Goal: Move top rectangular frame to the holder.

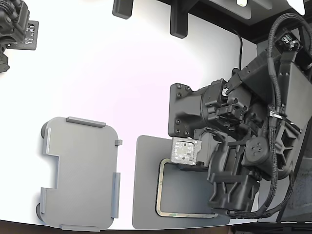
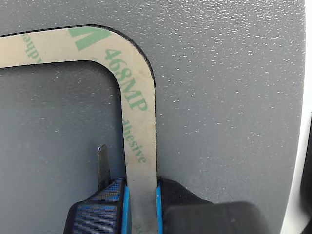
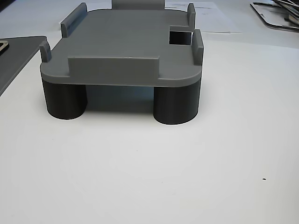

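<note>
The top rectangular frame (image 1: 159,191) is a thin tan ring with green print, lying on a dark grey mat (image 1: 145,170) at the exterior view's lower right. In the wrist view one side of the frame (image 2: 139,122) runs between my gripper (image 2: 141,207), and the blue-edged pads (image 2: 126,204) press against both of its edges. A thin metal blade (image 2: 102,163) sticks out beside one finger. My arm (image 1: 229,161) hides the fingertips in the exterior view. The holder (image 1: 80,173), a light grey tray with edge tabs and a notch, stands empty to the mat's left, on round feet (image 3: 175,105).
A second black arm (image 1: 12,29) sits at the exterior view's top left. Black posts (image 1: 178,22) stand at the table's far edge. White tabletop (image 1: 122,83) lies between them and the holder. The table's front edge runs just below holder and mat.
</note>
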`<state>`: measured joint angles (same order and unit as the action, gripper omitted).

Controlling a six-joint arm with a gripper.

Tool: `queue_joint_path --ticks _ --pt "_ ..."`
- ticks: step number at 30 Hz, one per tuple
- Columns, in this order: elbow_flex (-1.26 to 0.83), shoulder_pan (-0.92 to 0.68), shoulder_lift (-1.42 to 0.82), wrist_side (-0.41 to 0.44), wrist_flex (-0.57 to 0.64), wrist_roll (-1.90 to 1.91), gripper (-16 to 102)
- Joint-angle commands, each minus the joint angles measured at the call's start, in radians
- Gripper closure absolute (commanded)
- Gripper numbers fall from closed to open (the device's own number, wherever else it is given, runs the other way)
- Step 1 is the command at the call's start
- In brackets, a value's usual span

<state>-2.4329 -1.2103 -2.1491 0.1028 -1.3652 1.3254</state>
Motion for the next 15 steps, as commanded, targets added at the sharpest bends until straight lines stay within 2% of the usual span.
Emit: queue_joint_path --ticks 1,5,8,12,15 --pt "0.064 0.015 -0.009 -0.003 -0.034 -0.006 96" --pt "0.19 0.035 0.028 0.009 -0.123 -0.009 96" --pt "0.328 0.058 0.091 0.04 -0.179 0.038 96" --pt "0.472 0.106 0.179 0.083 -0.193 0.115 96" --pt "0.598 0.143 0.239 0.126 -0.261 0.172 96"
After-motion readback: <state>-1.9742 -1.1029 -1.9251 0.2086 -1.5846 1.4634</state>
